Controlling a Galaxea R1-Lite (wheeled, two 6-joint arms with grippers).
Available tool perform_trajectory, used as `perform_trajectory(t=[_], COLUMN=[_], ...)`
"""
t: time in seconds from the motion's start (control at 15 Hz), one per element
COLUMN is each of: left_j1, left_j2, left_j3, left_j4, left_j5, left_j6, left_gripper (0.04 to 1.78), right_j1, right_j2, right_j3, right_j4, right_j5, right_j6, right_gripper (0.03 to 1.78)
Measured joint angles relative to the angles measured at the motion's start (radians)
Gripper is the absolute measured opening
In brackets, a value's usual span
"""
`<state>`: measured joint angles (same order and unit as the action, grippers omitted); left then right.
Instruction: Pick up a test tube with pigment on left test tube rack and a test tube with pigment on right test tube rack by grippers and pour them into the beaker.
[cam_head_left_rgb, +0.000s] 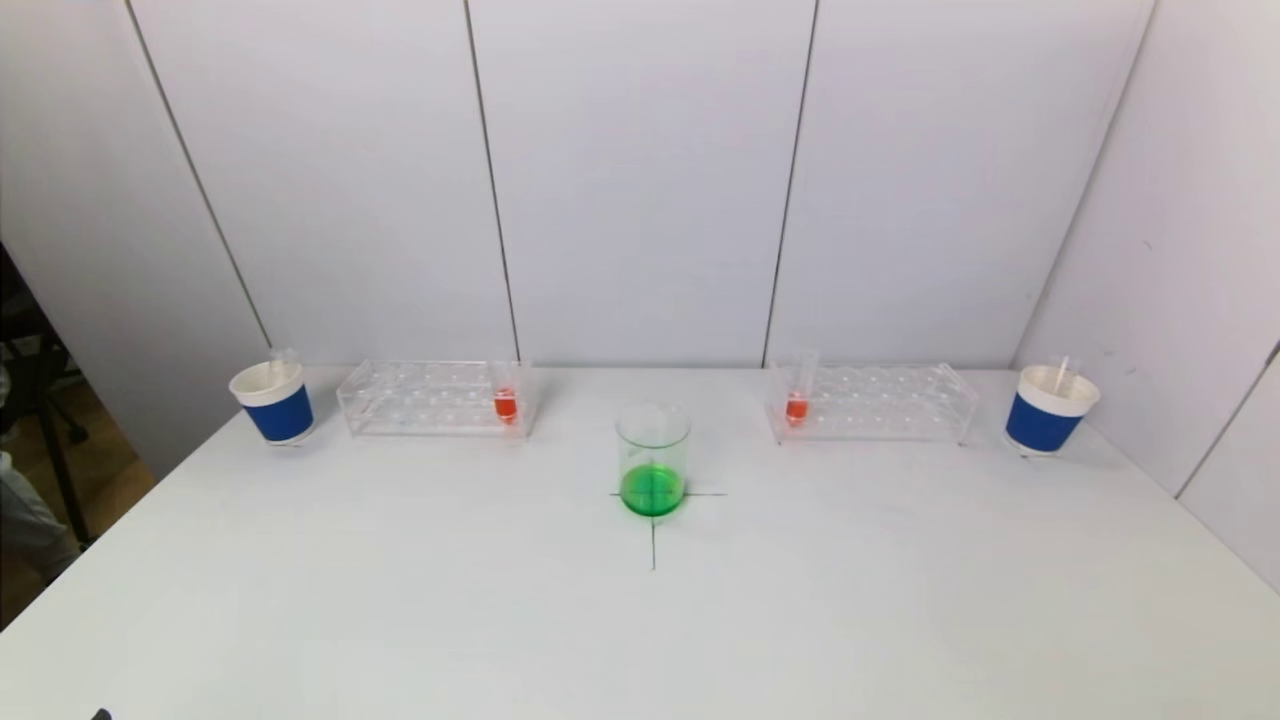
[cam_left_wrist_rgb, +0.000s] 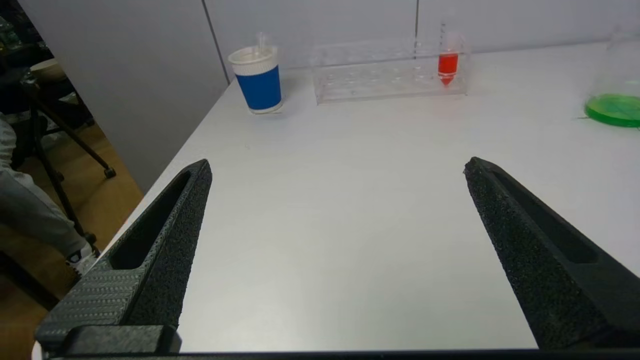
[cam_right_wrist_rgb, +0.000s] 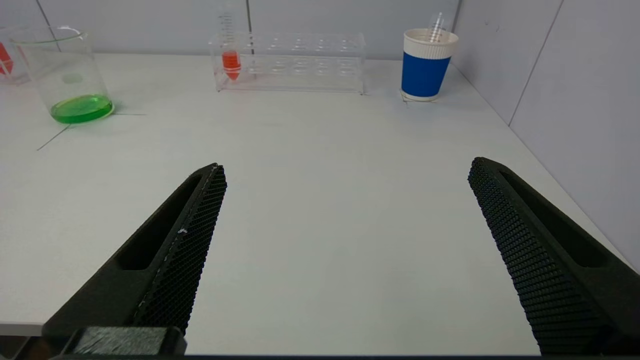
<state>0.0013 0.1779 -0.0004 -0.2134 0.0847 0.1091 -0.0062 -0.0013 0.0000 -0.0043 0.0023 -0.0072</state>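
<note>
A clear beaker with green liquid stands at the table's middle on a drawn cross. The clear left rack holds a test tube with red pigment at its inner end. The clear right rack holds a test tube with red pigment at its inner end. My left gripper is open and empty over the near left table, far from its tube. My right gripper is open and empty over the near right table, far from its tube. Only a tip of my left gripper shows in the head view.
A blue and white paper cup with an empty tube stands left of the left rack. A like cup stands right of the right rack. White walls close the back and right side. The table's left edge drops to the floor.
</note>
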Motion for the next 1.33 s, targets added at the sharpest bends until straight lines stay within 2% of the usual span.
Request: perform_trajectory(t=[0.13, 0.33, 0.47, 0.73, 1.0, 1.33], left_j1=[0.003, 0.004, 0.003, 0.003, 0.003, 0.003], left_j2=[-0.065, -0.140, -0.163, -0.179, -0.180, -0.180], left_j3=[-0.004, -0.004, -0.001, 0.000, 0.000, 0.000], left_j4=[0.101, 0.171, 0.221, 0.217, 0.212, 0.211], left_j5=[-0.013, -0.093, -0.110, -0.112, -0.092, -0.086], left_j6=[-0.001, 0.002, -0.010, -0.025, -0.103, -0.108], left_gripper=[1.76, 1.76, 1.76, 1.76, 1.76, 1.76], right_j1=[0.000, 0.000, 0.000, 0.000, 0.000, 0.000], right_j2=[0.000, 0.000, 0.000, 0.000, 0.000, 0.000], right_j3=[0.000, 0.000, 0.000, 0.000, 0.000, 0.000], right_j4=[0.000, 0.000, 0.000, 0.000, 0.000, 0.000], right_j5=[0.000, 0.000, 0.000, 0.000, 0.000, 0.000], right_j6=[0.000, 0.000, 0.000, 0.000, 0.000, 0.000], right_gripper=[1.76, 1.76, 1.76, 1.76, 1.76, 1.76])
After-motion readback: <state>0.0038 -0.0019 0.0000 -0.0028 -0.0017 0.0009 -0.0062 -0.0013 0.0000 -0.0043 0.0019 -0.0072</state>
